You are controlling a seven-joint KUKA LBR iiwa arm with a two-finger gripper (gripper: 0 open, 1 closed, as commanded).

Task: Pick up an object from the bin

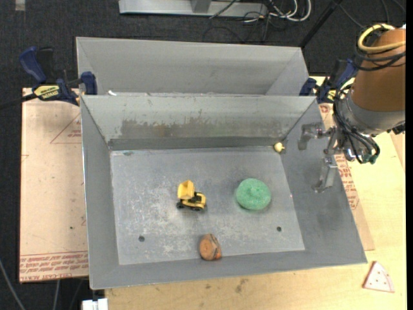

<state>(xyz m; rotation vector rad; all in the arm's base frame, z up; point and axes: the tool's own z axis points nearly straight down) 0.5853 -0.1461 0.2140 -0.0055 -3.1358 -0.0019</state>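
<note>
**Approach stage: my tool over the right wall, no thing yet chosen**

My tool [321, 166] hangs above the right sloped wall of the bin [193, 118], off the flat floor. Nothing lies beneath it, and I see nothing carried in it. Whether it stands wide or narrow I cannot tell from this angle.

Nearest on the floor, to the tool's left, a green round pad [253, 194] lies flat, right of centre. Farther left, near the pad but apart from it, stands a yellow toy truck [191, 197]. At the floor's front edge, below the gap between those two, rests a brown lump [210, 247]. A small yellow bead [279, 147] sits in the back right corner, where the walls meet.

I judge the step in hand to be the approach, with no grasp begun. The next move calls for travel leftward off the wall, then a descent over one thing. The pad is nearest and stands clear of neighbours, but looks broad and would need a wide opening. The bead, tight against the walls, looks awkward.
</note>
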